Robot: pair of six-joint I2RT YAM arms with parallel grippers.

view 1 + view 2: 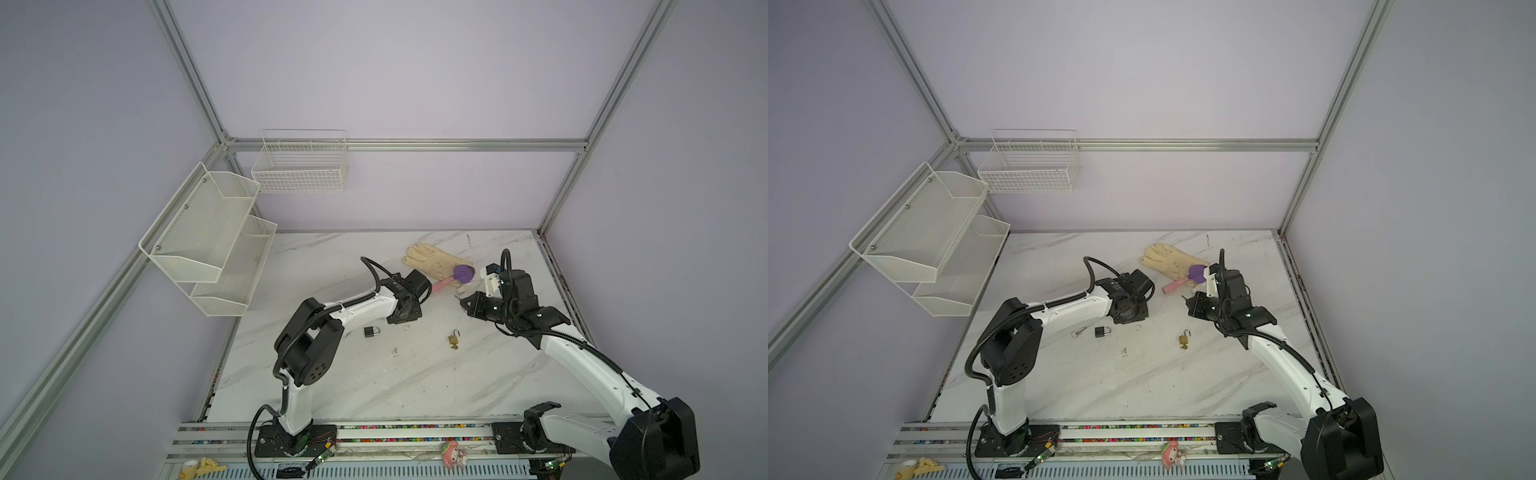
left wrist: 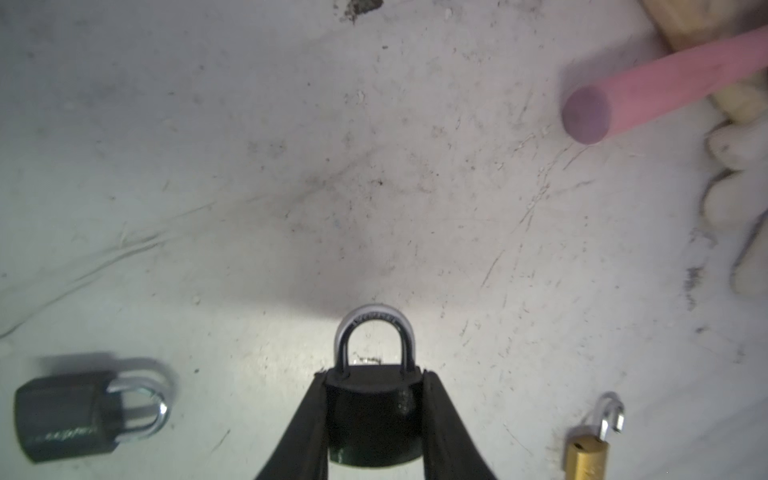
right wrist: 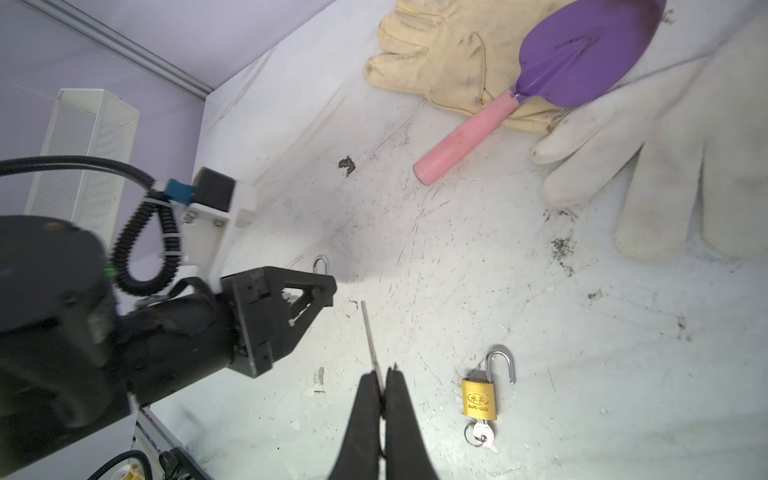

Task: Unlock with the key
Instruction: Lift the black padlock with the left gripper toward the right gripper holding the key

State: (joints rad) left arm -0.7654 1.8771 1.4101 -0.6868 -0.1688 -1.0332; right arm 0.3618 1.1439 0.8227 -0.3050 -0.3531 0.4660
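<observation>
Left wrist view: my left gripper [image 2: 374, 374] clamps the padlock [image 2: 370, 415]; right wrist view: my right gripper [image 3: 384, 374] pinches the key [image 3: 368, 332], blade out.

A cream work glove [image 1: 432, 259] lies on the white marble table [image 1: 374, 386], toward one o'clock from its centre. A purple trowel [image 1: 455, 277] rests across it, its pink handle pointing to eight o'clock. A white mesh shelf [image 1: 208, 237] hangs at ten o'clock.

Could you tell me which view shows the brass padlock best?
The right wrist view: the brass padlock lies whole, shackle open, key in its base. The left wrist view crops it at the edge; both top views show it tiny.
</observation>
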